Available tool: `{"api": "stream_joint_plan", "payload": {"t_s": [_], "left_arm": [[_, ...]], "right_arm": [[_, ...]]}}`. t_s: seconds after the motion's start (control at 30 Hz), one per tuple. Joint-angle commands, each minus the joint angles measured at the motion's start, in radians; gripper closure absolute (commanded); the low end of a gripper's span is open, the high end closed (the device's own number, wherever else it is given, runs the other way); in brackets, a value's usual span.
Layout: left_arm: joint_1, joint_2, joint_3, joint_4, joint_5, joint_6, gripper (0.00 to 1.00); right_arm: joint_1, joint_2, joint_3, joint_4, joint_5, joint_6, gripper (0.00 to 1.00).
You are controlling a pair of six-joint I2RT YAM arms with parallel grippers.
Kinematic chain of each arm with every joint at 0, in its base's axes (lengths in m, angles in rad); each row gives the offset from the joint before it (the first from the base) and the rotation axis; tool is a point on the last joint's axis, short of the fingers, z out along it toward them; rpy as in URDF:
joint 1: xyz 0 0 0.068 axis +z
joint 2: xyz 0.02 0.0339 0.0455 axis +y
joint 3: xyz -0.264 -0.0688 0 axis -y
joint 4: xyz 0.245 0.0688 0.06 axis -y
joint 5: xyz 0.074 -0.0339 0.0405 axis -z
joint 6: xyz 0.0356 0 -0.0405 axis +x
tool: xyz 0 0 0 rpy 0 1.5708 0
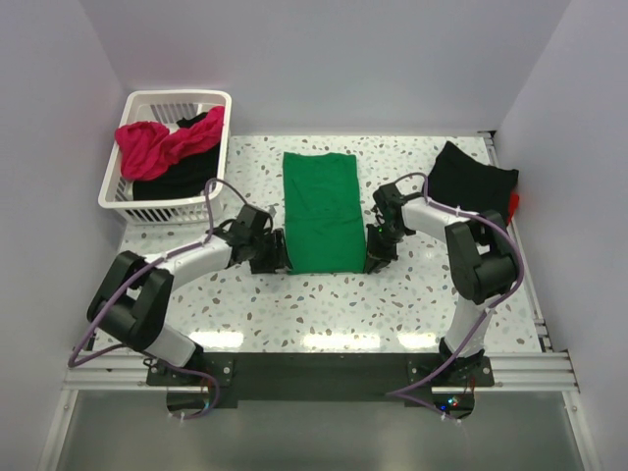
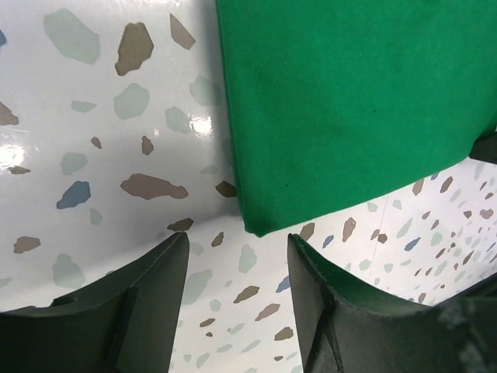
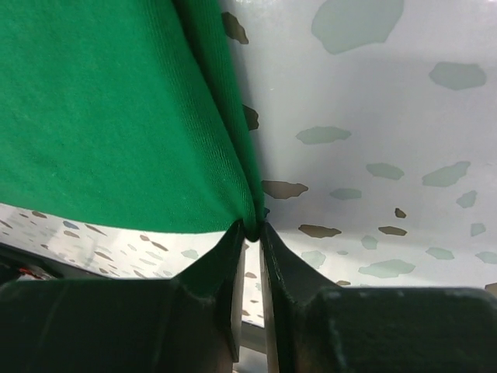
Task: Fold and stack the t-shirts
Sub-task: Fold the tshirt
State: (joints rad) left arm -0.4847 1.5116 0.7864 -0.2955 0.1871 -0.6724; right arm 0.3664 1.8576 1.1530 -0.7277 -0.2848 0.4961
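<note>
The bright green t-shirt [image 1: 322,211] lies folded into a long rectangle in the middle of the table. My left gripper [image 1: 273,257] is open at its near left corner; in the left wrist view the corner [image 2: 260,221] lies just beyond the fingertips, apart from them. My right gripper [image 1: 379,257] is shut on the shirt's near right corner, the cloth [image 3: 250,220] pinched between the fingertips and lifted a little. A folded black shirt [image 1: 473,177] lies at the far right, with a bit of red cloth [image 1: 514,203] at its edge.
A white slatted basket [image 1: 120,191] stands at the far left with a magenta-pink shirt [image 1: 152,147] and a black shirt [image 1: 182,177] in it. White walls close the table on three sides. The arm bases sit on a metal rail at the near edge.
</note>
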Motion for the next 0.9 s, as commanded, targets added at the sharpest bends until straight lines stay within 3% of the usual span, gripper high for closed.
{"api": "stream_joint_plan", "payload": {"t_s": [0.0,0.13,0.57,0.87], "left_arm": [[-0.02,0.025,-0.01,0.03,0.011,-0.021,0.43],[-0.026,0.047,-0.004,0.029,0.005,-0.029,0.49],[-0.061,0.11,0.005,0.078,0.032,-0.036,0.55],[-0.068,0.121,0.004,0.035,0.0,-0.029,0.94]], "right_arm": [[0.005,-0.009,-0.012,0.013,-0.016,0.001,0.86],[0.005,-0.011,-0.012,0.011,-0.016,0.001,0.89],[0.006,-0.015,-0.001,0.005,-0.016,-0.001,0.9],[0.008,-0.012,0.011,-0.004,-0.011,-0.001,1.0]]}}
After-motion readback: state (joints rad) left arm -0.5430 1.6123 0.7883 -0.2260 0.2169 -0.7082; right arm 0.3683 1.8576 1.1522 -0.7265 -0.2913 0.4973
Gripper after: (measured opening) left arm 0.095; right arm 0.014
